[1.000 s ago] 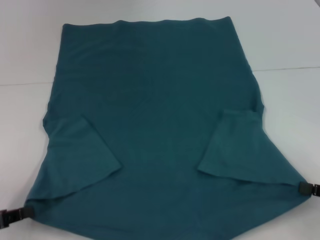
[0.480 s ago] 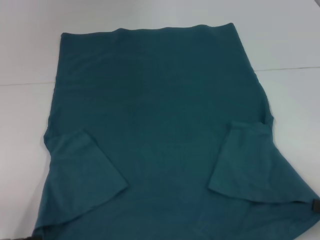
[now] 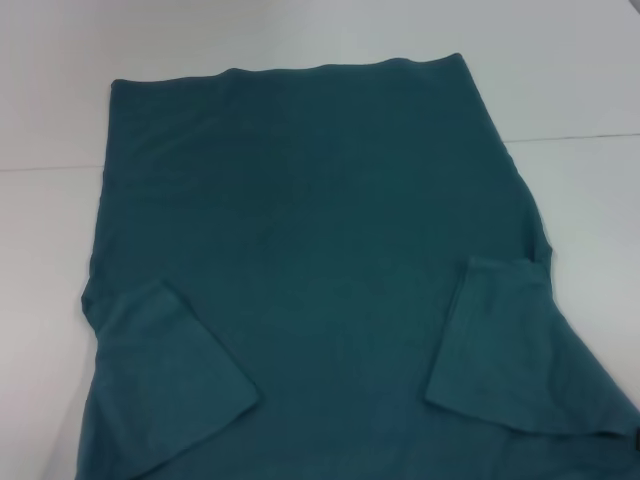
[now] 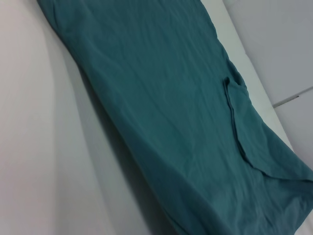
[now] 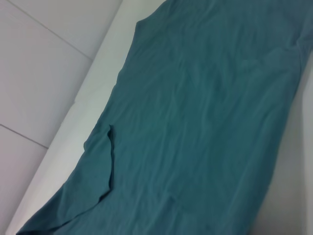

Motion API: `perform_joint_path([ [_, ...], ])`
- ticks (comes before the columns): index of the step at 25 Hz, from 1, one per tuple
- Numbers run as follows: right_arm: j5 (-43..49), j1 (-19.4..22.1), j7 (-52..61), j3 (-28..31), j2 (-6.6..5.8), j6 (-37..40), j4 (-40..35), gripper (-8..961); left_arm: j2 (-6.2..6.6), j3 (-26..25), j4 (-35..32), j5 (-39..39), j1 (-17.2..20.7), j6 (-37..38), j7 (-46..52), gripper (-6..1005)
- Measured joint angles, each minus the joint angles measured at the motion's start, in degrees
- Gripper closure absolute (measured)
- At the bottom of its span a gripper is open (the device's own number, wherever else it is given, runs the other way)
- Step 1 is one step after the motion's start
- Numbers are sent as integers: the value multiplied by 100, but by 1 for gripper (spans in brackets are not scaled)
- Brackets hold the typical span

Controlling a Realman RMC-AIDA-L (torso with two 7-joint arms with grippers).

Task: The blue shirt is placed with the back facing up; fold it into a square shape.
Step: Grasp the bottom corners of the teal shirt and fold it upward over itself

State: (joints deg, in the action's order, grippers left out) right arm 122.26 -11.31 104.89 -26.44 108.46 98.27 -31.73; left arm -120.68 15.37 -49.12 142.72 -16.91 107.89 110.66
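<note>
Large dark teal-blue short-sleeved T-shirt of soft plain fabric (image 3: 320,240) lies spread on the white table (image 3: 560,70), plain side up, no print showing. Far straight edge sits toward the back of the table; the near end runs out past the lower edge of the head view. Both short sleeves are folded inward onto the body: left sleeve flap (image 3: 165,375) on the robot's left, right sleeve flap (image 3: 505,345) on the robot's right, each lying flat on top of the fabric. Shirt widens toward the near corners, cloth looks pulled taut there, light wrinkles across the middle.

Right gripper (image 3: 634,436): only a small dark sliver at the right edge of the head view, just beside the shirt's near right corner. Its pincer is clamped on cloth.

Left gripper: its pincer is shut on the shirt's near left corner.

Both wrist views show only shirt on table; a thin dark seam line (image 3: 575,137) crosses the tabletop
</note>
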Motion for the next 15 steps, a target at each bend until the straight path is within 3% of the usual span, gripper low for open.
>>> perform_joint_path([
  [8,118,32,-45,78,6,59,-1,922,-13,7,-11,16,50,97,-47,985],
  [15,92,-167,-63,362,39,77,-5,923,24,-2,22,-110,-152,44,-49,984],
])
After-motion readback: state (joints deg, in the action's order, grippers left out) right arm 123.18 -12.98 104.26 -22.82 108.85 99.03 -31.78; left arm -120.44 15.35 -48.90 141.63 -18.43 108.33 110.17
